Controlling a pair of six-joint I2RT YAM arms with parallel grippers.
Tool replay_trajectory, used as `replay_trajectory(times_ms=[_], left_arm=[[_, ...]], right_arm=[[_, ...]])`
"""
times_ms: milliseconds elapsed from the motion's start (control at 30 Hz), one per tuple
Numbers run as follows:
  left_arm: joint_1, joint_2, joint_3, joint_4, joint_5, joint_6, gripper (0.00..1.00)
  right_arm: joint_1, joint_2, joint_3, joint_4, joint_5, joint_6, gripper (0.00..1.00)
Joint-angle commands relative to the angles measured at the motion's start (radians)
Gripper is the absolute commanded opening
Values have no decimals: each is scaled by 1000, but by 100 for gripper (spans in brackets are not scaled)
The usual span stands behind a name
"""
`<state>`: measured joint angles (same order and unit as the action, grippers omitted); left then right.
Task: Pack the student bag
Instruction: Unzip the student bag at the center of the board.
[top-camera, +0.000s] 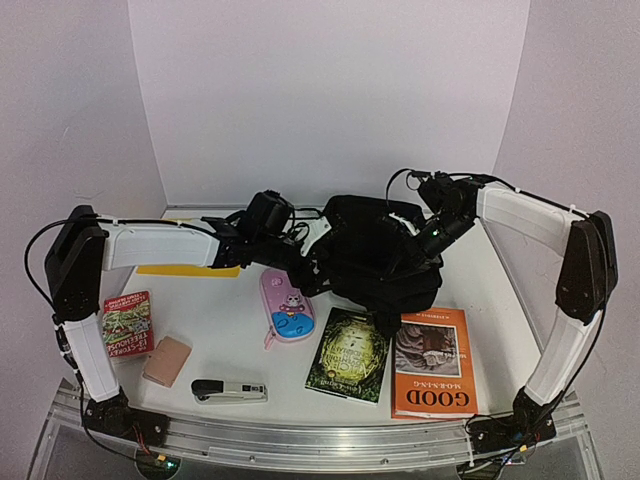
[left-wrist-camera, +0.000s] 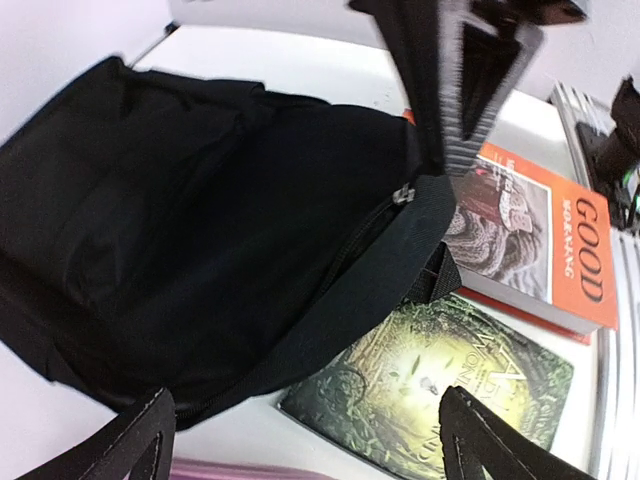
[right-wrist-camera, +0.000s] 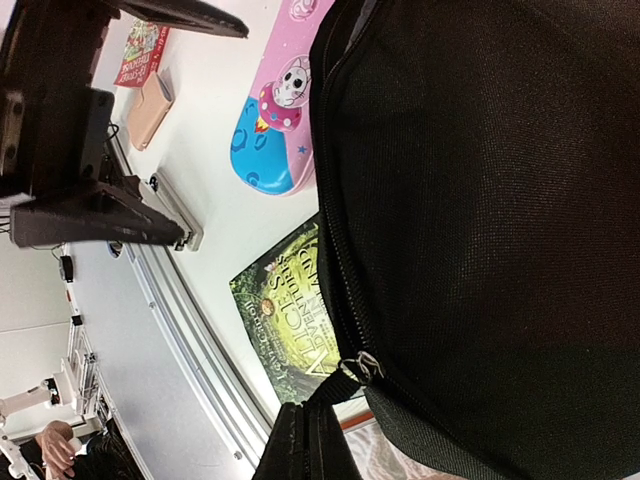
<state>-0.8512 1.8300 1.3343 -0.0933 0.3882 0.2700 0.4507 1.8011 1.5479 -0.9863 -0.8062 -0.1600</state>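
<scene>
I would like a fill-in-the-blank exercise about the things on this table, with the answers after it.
The bag is ____ in colour. In the top view, the pencil case lies just to the ____ of the bag. The book showing the word GOOD has a cover that is mostly ____.
Answers: black; left; orange.

Bright, even, soft light.
The black bag (top-camera: 385, 250) swallows detail; the left wrist view is blurred along its top.
</scene>
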Motion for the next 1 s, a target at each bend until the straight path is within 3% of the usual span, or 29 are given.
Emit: replay_trajectory(times_ms=[0, 267, 467, 700, 967], left_arm=[[-49, 47, 75, 57, -55, 291, 90], [-101, 158, 191, 39, -116, 383, 78], [-120, 203, 221, 22, -136, 394, 45], [-119, 136, 119, 82, -227, 385, 3], [-86, 56, 11, 166, -277, 375, 0]], right_arm=[[8, -10, -6, 12, -53, -10, 0], [8, -1, 2, 12, -69, -9, 0], [8, -6, -6, 11, -57, -11, 0], [-44, -37, -52, 2, -26, -40, 0], [-194, -55, -132, -54, 54, -156, 0]])
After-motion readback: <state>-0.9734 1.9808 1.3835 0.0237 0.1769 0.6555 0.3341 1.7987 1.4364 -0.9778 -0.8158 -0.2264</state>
